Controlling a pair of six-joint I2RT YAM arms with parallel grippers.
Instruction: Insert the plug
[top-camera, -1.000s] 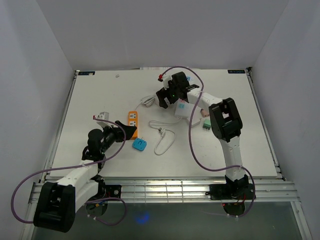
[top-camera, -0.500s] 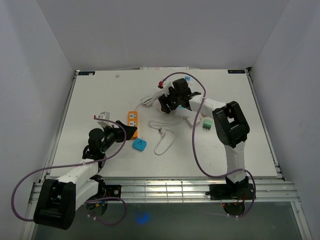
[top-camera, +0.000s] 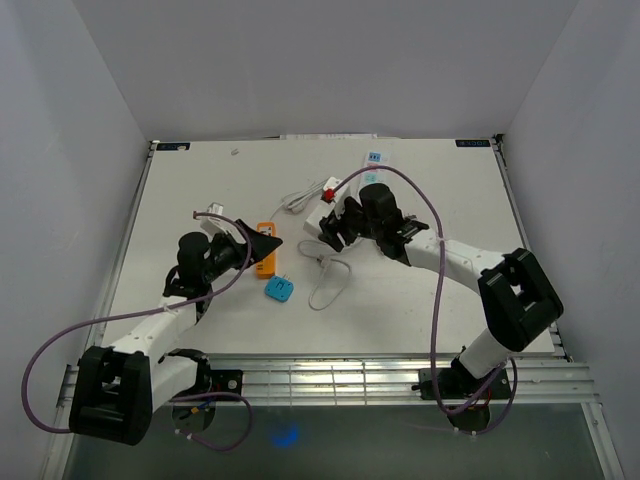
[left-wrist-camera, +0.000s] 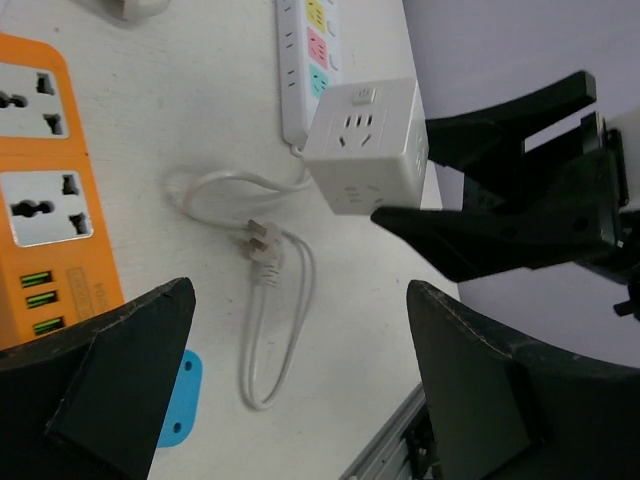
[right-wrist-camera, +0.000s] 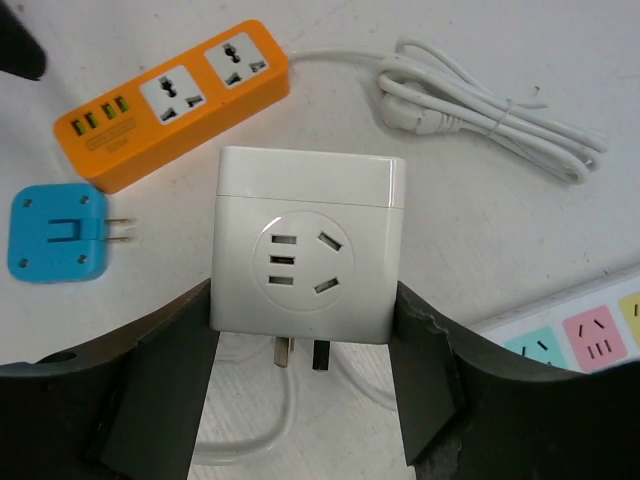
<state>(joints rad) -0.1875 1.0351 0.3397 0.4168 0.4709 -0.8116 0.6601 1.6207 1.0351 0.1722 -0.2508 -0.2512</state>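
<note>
My right gripper (right-wrist-camera: 303, 300) is shut on a white cube socket (right-wrist-camera: 305, 245), its fingers pressed against two opposite sides. Two plug prongs (right-wrist-camera: 300, 352) stick out of the cube's underside, above the table. In the top view the right gripper (top-camera: 335, 225) holds the cube (top-camera: 320, 222) at mid table. The orange power strip (right-wrist-camera: 175, 100) lies flat beyond it, sockets up. My left gripper (left-wrist-camera: 300, 400) is open and holds nothing, hovering over the orange strip (left-wrist-camera: 45, 200) and facing the cube (left-wrist-camera: 365, 145). In the top view the left gripper (top-camera: 262, 240) covers part of the strip (top-camera: 265, 262).
A blue plug adapter (top-camera: 279, 290) lies beside the orange strip's near end. A looped white cable (top-camera: 325, 285) with its own plug (left-wrist-camera: 262, 245) lies below the cube. A white strip with coloured sockets (right-wrist-camera: 590, 335) lies to the right. A coiled white cord (right-wrist-camera: 490, 110) lies farther back.
My right gripper shut on the white cube at the back of the table and carried it nearer. The left gripper rose a little and shifted right.
</note>
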